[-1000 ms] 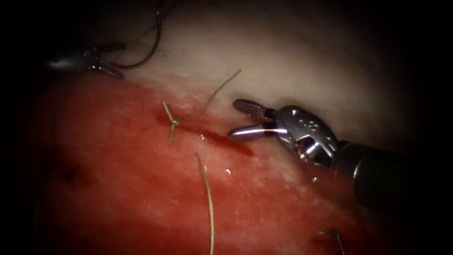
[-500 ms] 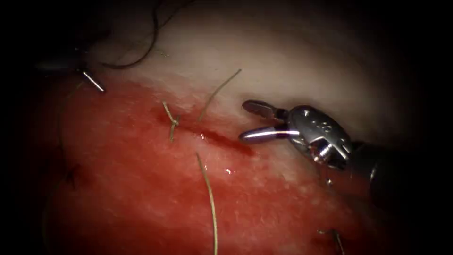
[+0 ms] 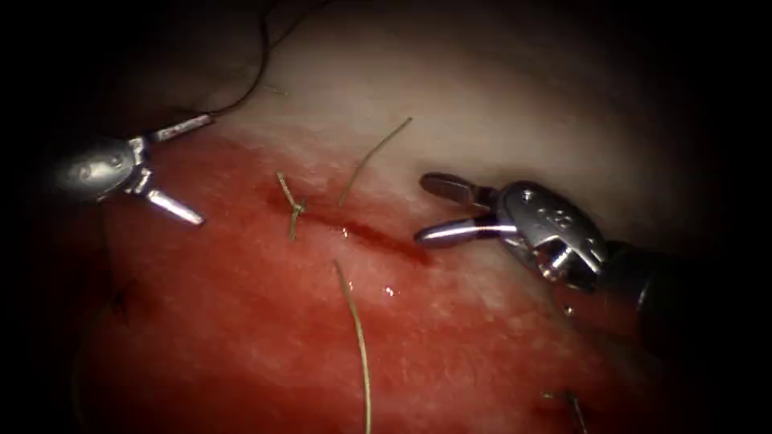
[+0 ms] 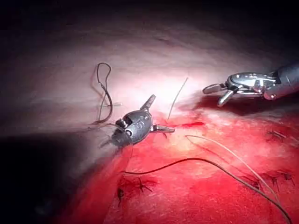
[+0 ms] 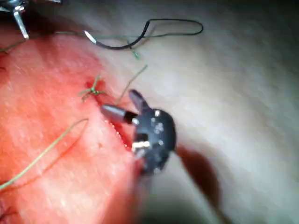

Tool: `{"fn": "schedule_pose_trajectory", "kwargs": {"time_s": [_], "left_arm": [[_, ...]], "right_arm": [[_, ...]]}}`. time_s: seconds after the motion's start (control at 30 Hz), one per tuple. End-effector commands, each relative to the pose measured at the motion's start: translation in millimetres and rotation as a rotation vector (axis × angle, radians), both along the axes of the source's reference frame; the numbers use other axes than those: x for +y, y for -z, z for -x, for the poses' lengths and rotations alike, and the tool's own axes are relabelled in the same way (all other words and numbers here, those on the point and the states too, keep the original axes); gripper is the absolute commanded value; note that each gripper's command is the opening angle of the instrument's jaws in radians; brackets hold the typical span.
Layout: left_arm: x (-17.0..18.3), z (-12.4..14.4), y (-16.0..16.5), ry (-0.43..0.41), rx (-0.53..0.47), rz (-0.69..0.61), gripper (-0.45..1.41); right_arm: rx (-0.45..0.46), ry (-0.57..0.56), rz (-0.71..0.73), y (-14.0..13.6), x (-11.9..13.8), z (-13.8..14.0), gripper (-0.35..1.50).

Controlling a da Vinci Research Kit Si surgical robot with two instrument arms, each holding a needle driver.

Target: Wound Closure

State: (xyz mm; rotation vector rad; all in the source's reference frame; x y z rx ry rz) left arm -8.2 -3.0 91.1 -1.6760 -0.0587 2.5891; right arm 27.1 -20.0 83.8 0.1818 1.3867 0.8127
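Observation:
The cut (image 3: 366, 233) runs across the tissue (image 3: 498, 104), with a tied knot (image 3: 295, 207) at its left end. My left tool (image 3: 203, 169) is left of the cut, jaws wide open and holding nothing; it also appears in the left wrist view (image 4: 163, 113). The right tool (image 3: 422, 209) sits at the cut's right end, open and empty (image 5: 118, 101). The dark curved needle (image 3: 261, 68) lies loose on the pale tissue beyond the left tool, held by neither (image 4: 110, 102) (image 5: 122, 45). Its thread (image 5: 182, 23) trails behind it.
Loose cut ends of thread lie near the cut: one above it (image 3: 374, 151) and a long one below (image 3: 355, 329). Red fluid (image 3: 265, 321) covers the near tissue. Older stitches (image 4: 138, 184) sit on the near left side.
The left tool came down and right, away from the needle, and now stands with jaws spread wide. The right tool backed off slightly to the right, still open. The needle stayed put.

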Motion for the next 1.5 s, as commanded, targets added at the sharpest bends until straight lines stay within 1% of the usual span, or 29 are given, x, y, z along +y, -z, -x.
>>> {"fn": "schedule_pose_trajectory", "kwargs": {"time_s": [0.03, 0.1, 0.2, 0.23, 0.27, 0.33, 0.37, 0.47, 0.57, 0.67, 0.9, 1.13, 1.3, 1.5], "left_arm": [[-0.6, 1.0, -0.8, -0.008, 0.011, 0.026, 0.68], [-2.0, 1.9, -1.2, -0.018, 0.02, 0.06, 0.68], [-5.7, 2.7, -2.6, -0.037, 0.022, 0.115, 0.66], [-7.0, 2.8, -3.1, -0.048, 0.025, 0.142, 0.59], [-8.6, 3.0, -4.0, -0.063, 0.03, 0.184, 0.47], [-10.5, 3.5, -5.2, -0.088, 0.039, 0.252, 0.37], [-11.4, 3.9, -5.9, -0.093, 0.044, 0.272, 0.34], [-12.8, 5.3, -7.4, -0.107, 0.056, 0.328, 0.34], [-13.8, 6.8, -8.0, -0.116, 0.046, 0.352, 0.34], [-14.5, 8.2, -8.2, -0.101, 0.019, 0.38, 0.34], [-15.8, 10.8, -7.7, -0.101, -0.012, 0.408, 0.37], [-16.2, 12.6, -7.4, -0.094, -0.02, 0.415, 0.42], [-16.8, 14.0, -7.6, -0.097, -0.021, 0.428, 0.42], [-17.3, 14.6, -7.1, -0.101, -0.029, 0.443, 0.44]], "right_arm": [[0.004, 0.002, -0.001, -0.4, 0.3, -0.5, 1.46], [0.005, 0.004, -0.002, -0.3, 0.3, -0.3, 1.46], [0.005, 0.008, -0.006, 0.0, 0.4, -0.1, 1.46], [0.006, 0.009, -0.006, 0.1, 0.3, 0.0, 1.46], [0.007, 0.01, -0.007, 0.2, 0.3, 0.0, 1.48], [0.008, 0.011, -0.007, 0.3, 0.3, 0.1, 1.48], [0.007, 0.01, -0.008, 0.3, 0.3, 0.0, 1.48], [0.007, 0.01, -0.008, 0.3, 0.3, 0.0, 1.48], [0.009, 0.012, -0.007, 0.4, 0.2, 0.1, 1.48], [0.009, 0.013, -0.006, 0.3, 0.0, 0.2, 1.48], [0.003, 0.006, -0.003, 0.0, 0.0, -0.5, 1.48], [0.002, 0.011, 0.002, -0.3, -0.7, -1.1, 1.48], [0.002, 0.017, 0.004, -0.5, -0.9, -1.6, 1.48], [0.0, 0.022, 0.004, -0.7, -1.2, -1.9, 1.48]]}}
